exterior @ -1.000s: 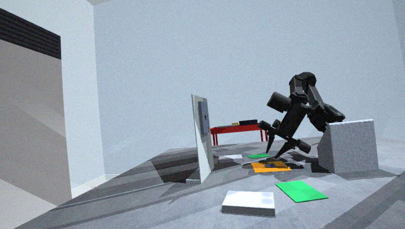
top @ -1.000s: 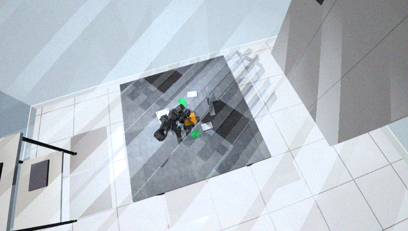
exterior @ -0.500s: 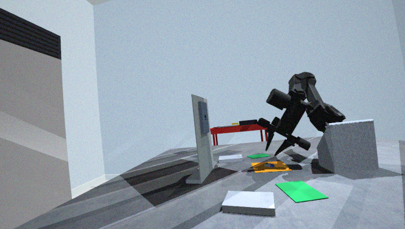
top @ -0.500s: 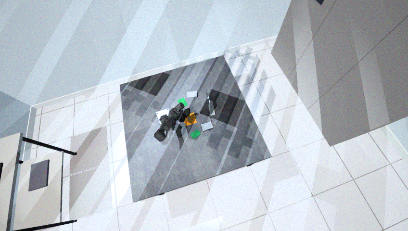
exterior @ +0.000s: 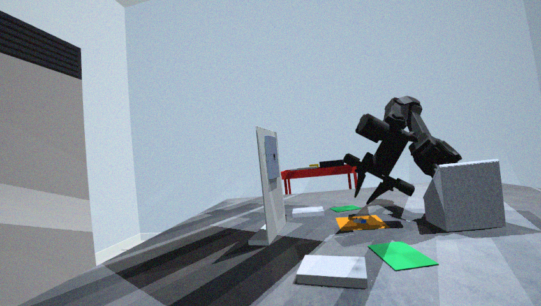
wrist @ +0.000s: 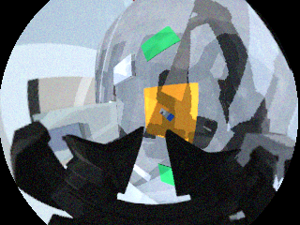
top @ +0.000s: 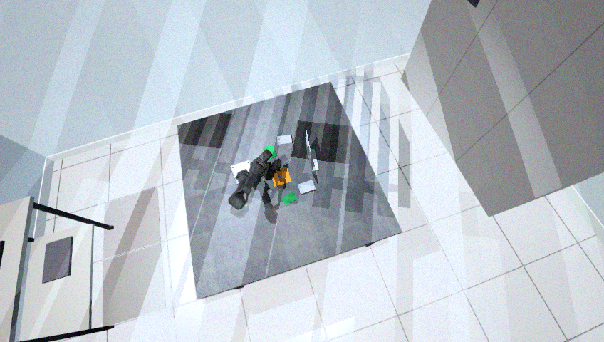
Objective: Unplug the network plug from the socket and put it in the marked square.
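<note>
The small blue-and-grey plug [exterior: 360,220] [wrist: 167,114] lies flat on the orange marked square [exterior: 347,225] [wrist: 183,97] [top: 281,177], free of the fingers. My gripper [exterior: 362,198] [wrist: 156,130] hangs a little above the square with its two dark fingers pointing down and parted, and nothing is between them. The upright panel [exterior: 270,189] [top: 313,154] stands to the left of the square. Its grey socket plate [exterior: 271,157] is near the top, and no plug sticks out of it.
Two green patches [exterior: 402,255] [exterior: 345,208] and two white slabs [exterior: 332,269] [exterior: 307,210] lie around the square. A grey block [exterior: 468,195] stands at the arm's base on the right. A red table [exterior: 318,172] stands far behind.
</note>
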